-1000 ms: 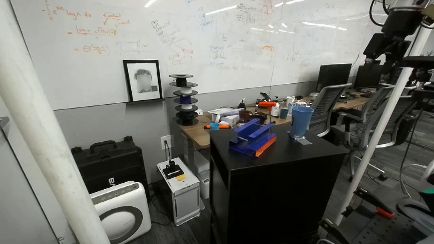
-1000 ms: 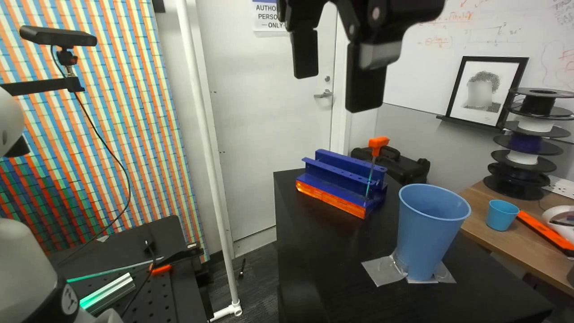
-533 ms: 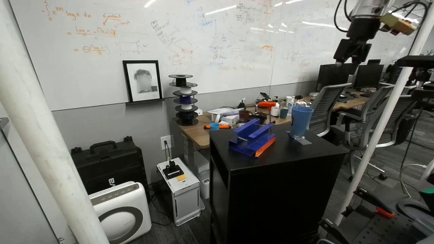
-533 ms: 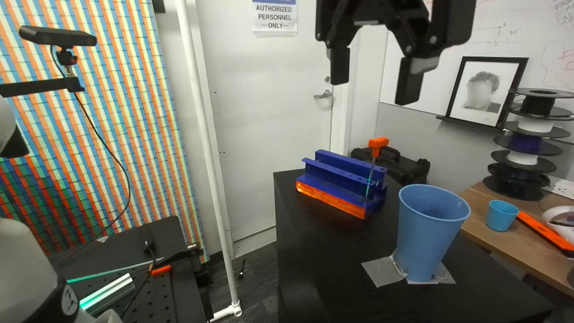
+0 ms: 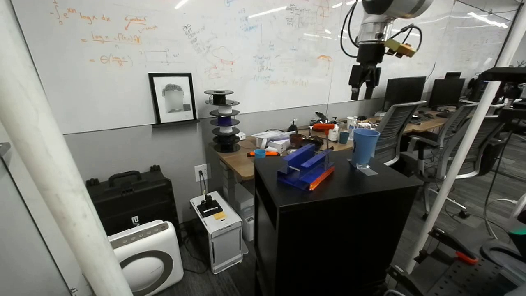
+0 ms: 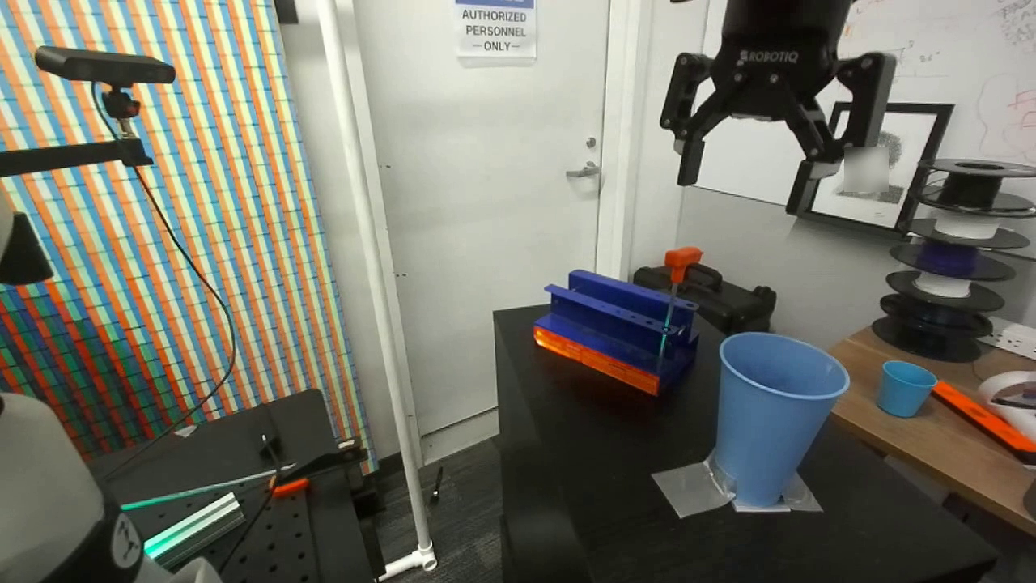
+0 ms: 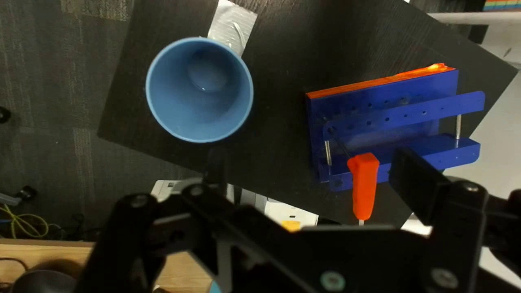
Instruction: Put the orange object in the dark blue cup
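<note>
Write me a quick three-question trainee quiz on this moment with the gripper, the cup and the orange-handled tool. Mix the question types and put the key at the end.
1. True or false: the orange-handled tool stands inside the blue cup.
2. Choose one. The gripper is:
A) shut on the tool
B) open, holding nothing
C) shut on the cup's rim
3. Fill in the blank: at the foot of the cup, pieces of silvery ____ lie on the top of the black cabinet.

Key:
1. False; it stands in the blue rack.
2. B
3. tape
</note>
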Available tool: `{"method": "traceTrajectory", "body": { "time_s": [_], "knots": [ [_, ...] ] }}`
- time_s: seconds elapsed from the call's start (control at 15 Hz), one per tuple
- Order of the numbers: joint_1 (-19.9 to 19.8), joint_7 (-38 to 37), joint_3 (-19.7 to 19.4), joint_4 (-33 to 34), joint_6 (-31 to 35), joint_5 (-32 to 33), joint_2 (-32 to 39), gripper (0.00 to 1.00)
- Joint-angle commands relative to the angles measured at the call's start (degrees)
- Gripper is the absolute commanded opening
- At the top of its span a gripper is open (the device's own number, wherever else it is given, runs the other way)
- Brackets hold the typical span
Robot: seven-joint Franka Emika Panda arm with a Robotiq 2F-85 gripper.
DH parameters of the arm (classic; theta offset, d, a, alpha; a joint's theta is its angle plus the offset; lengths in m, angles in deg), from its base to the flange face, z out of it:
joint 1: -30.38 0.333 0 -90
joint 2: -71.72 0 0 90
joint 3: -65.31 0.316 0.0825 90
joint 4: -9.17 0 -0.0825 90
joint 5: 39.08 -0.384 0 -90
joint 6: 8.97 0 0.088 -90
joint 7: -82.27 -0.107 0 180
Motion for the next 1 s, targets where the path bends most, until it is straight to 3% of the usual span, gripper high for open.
{"method": "traceTrajectory", "body": {
  "time_s": [0.0, 0.47, 0.53, 0.6, 0.93],
  "knots": [
    [-1.3, 1.9, 4.4, 12.3, -5.6, -0.8, 11.4, 1.00],
    [-0.2, -1.8, 10.0, 22.8, -11.0, 5.2, 22.6, 1.00],
    [-0.1, -2.4, 10.2, 23.8, -12.2, 6.5, 24.0, 0.75],
    [-0.1, -2.9, 10.4, 24.5, -12.9, 7.6, 25.1, 0.75],
    [-0.3, -2.2, 10.9, 25.7, -14.0, 9.8, 28.4, 0.35]
  ]
}}
